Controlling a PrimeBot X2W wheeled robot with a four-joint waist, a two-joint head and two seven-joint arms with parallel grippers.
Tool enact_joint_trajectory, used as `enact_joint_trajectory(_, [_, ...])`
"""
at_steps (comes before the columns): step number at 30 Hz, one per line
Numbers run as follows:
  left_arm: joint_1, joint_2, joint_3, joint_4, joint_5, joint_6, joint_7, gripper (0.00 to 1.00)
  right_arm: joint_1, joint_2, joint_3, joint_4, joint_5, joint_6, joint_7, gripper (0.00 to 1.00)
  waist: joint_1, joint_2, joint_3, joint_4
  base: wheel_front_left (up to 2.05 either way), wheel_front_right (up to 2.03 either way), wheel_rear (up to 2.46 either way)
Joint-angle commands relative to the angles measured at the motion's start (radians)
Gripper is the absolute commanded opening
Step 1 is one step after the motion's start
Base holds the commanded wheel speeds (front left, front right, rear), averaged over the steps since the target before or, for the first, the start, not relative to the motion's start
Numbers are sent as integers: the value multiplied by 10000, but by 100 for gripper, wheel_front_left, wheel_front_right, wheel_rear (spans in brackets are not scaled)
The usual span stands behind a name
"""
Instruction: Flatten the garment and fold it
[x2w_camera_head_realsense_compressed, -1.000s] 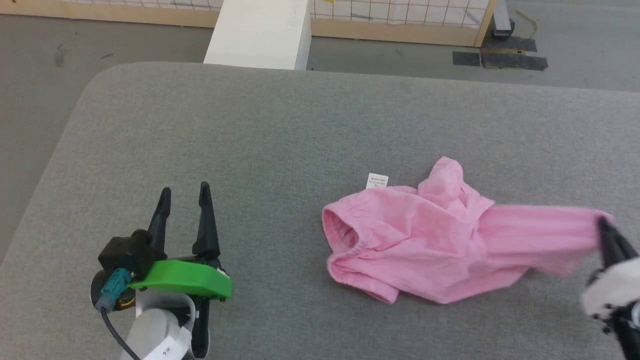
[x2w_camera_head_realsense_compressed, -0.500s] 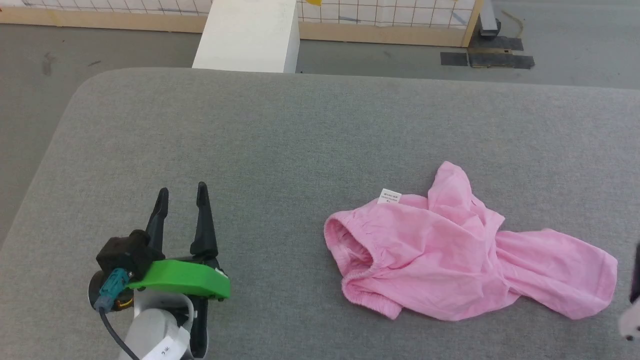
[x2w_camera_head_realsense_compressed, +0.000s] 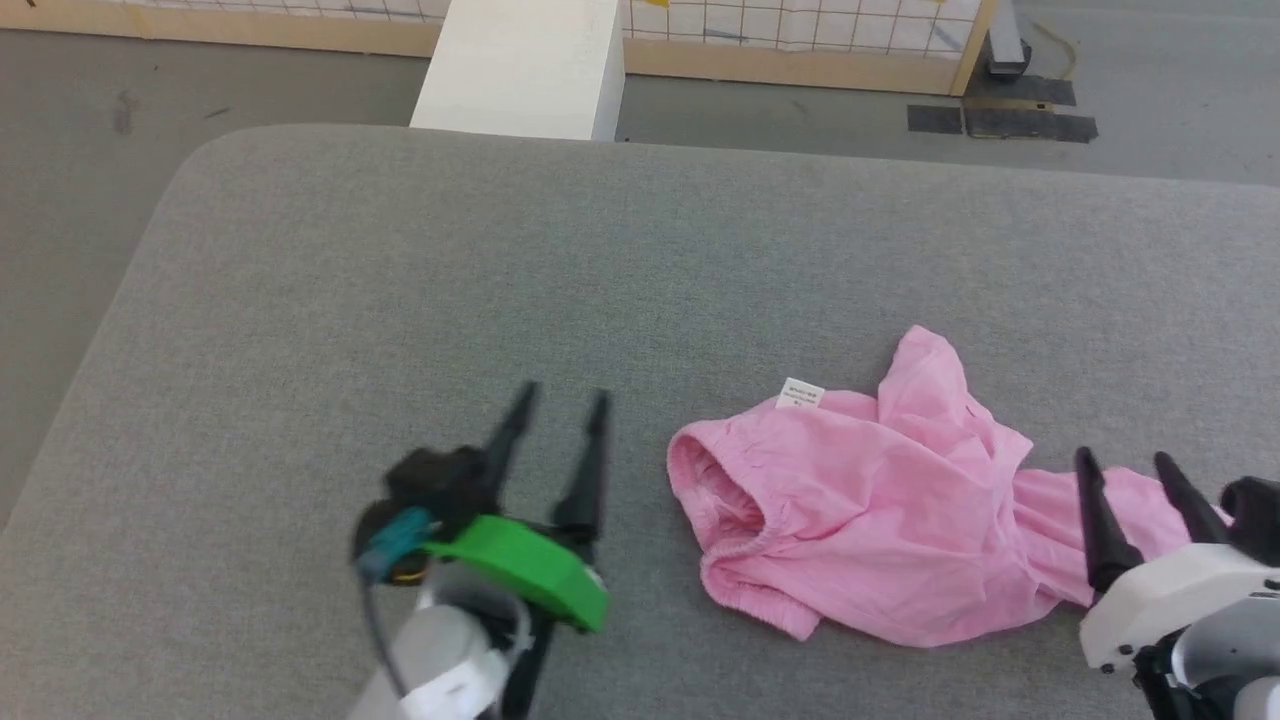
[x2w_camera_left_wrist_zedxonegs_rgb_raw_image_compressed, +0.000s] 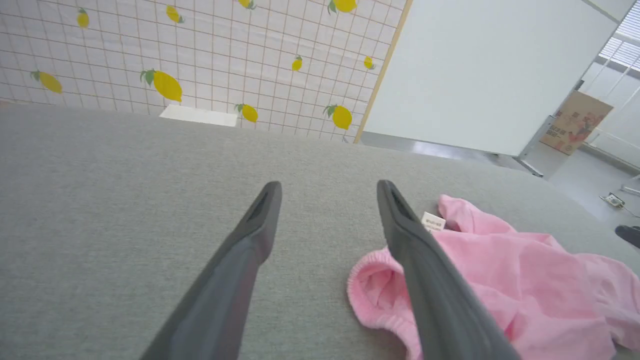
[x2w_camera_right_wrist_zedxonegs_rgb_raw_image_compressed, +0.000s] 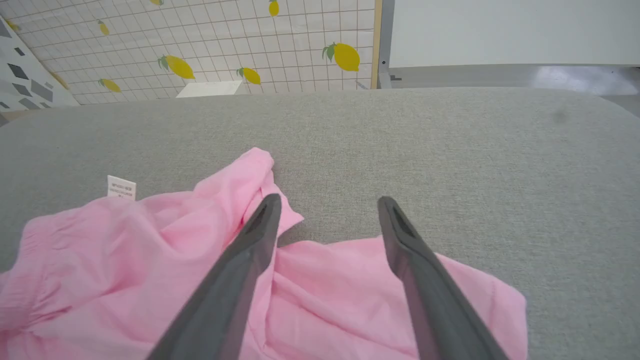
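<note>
Lying crumpled on a grey fabric-covered counter (x2w_camera_head_realsense_compressed: 500, 250), a light pink garment (x2w_camera_head_realsense_compressed: 880, 520) is seen right of centre in the head view. Its gathered elastic waistband (x2w_camera_head_realsense_compressed: 715, 500) is turned toward the robot's left and gapes in an open loop. A small white label (x2w_camera_head_realsense_compressed: 801, 393) sticks out at the far edge onto the grey cloth. One fold of fabric is peaked up at the far side, and a leg (x2w_camera_head_realsense_compressed: 1050, 530) is spread out toward the robot's right.

The left end effector (x2w_camera_head_realsense_compressed: 563, 395) is held over bare counter just beside the waistband, its two dark fingers spread apart with nothing between them. It is blurred in the head view, and the tips are well clear of the surface. In the left wrist view, the waistband opening is seen next to the right-hand finger.

The right end effector (x2w_camera_head_realsense_compressed: 1122, 458) is placed over the spread leg, its fingers likewise parted and gripping nothing. In the right wrist view, pink fabric is seen beneath and between them.

Beyond the counter, a white block (x2w_camera_head_realsense_compressed: 520, 65) and a gridded wall (x2w_camera_left_wrist_zedxonegs_rgb_raw_image_compressed: 167, 85) printed with lemons are shown.
</note>
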Motion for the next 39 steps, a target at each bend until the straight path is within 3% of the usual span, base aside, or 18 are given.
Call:
enact_joint_trajectory(1, [-314,-20,-372,193,-251,-76,297,100,4,-5,93,-21,48,-15,49,100,0,-1,34,15,0,0,0])
enact_joint_trajectory(5, [-887,-20,-1513,1151,-500,100,1976,100,-94,-5,414,1,38,-15,66,100,0,-1,123,-105,0,0,0])
enact_joint_trajectory(10, [-1541,-20,-1863,2110,-838,494,3810,100,-194,-5,771,29,108,-15,41,100,0,-1,270,-422,0,0,0])
enact_joint_trajectory(20, [-2879,193,-1870,3351,-951,673,5465,100,-383,-5,1270,101,233,-15,-137,100,0,-1,787,-1038,0,0,0])
enact_joint_trajectory(21, [-3010,259,-1866,3459,-943,648,5557,80,-423,-5,1317,112,243,-15,-155,100,0,-1,851,-1102,0,0,0])
enact_joint_trajectory(22, [-3175,347,-1863,3575,-947,561,5632,31,-487,-5,1364,142,272,-15,-192,100,0,-1,934,-1183,0,0,0])
enact_joint_trajectory(23, [-3308,443,-1848,3639,-952,468,5642,0,-552,-5,1427,166,292,-15,-221,100,0,-1,1008,-1268,0,0,0])
enact_joint_trajectory(26, [-3898,1006,-1698,3644,-805,235,5267,0,-772,-5,1602,207,373,-15,-358,100,0,-1,1289,-1547,0,0,0])
enact_joint_trajectory(31, [-5188,2214,-1197,3607,-277,247,4162,0,-1149,-5,1881,244,468,-15,-620,100,0,-1,1873,-1974,0,0,0])
enact_joint_trajectory(36, [-6581,3276,-726,3902,160,415,3446,0,-1635,-5,2279,478,616,-15,-939,100,0,-1,2530,-2469,0,0,0])
enact_joint_trajectory(39, [-7105,3540,-434,4228,146,625,3289,0,-1908,-5,2503,657,705,-15,-1117,100,0,-1,2832,-2677,0,0,0])
